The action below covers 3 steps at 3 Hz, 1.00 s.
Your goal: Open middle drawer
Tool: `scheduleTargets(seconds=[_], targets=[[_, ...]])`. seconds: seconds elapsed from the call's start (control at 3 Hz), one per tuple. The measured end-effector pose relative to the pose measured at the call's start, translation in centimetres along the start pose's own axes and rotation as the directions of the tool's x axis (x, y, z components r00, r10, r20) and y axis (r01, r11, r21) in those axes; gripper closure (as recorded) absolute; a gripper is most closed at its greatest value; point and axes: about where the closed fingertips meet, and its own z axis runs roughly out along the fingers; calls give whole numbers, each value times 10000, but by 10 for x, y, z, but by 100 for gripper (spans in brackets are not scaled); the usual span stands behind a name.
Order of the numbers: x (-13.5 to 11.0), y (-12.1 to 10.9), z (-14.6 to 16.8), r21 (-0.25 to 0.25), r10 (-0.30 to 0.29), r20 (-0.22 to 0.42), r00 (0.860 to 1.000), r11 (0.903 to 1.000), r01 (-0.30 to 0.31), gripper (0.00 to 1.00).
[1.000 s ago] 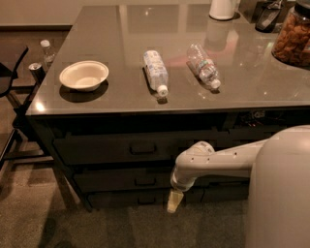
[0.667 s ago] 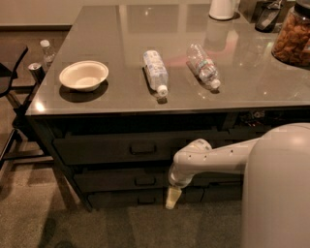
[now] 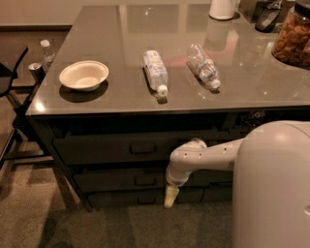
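The middle drawer [image 3: 111, 181] is the dark grey, medium-height front under the counter, between a taller front above and a slimmer one below. It looks closed, and its small dark handle [image 3: 145, 180] sits at the centre. My gripper [image 3: 169, 196] hangs pointing down from the pale arm [image 3: 203, 157] that reaches in from the right. It is in front of the drawer fronts, a little right of the middle drawer's handle and slightly below it. I cannot tell whether it touches the drawer.
The grey counter [image 3: 252, 92] carries a white bowl [image 3: 84, 75], two lying plastic bottles [image 3: 155, 71] [image 3: 203, 65], a jar of snacks [image 3: 293, 31] and a white jug [image 3: 222, 8]. The top drawer [image 3: 106, 149] and bottom drawer [image 3: 116, 199] flank the middle one. A chair [image 3: 12, 82] stands left. My upper arm fills the lower right.
The arm and gripper have shifted slightly to the left and up, closer to the middle drawer's handle. The drawers and the things on the counter have not moved.
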Motion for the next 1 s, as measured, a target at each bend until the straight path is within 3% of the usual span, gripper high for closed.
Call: scheduleTargets(seconds=[0.67,1.0], targets=[[-8,13,21,-686,-548,-198,9983,9962,533,0],[-7,35,7,-1149,-544,-291,9981,9921,507,0]])
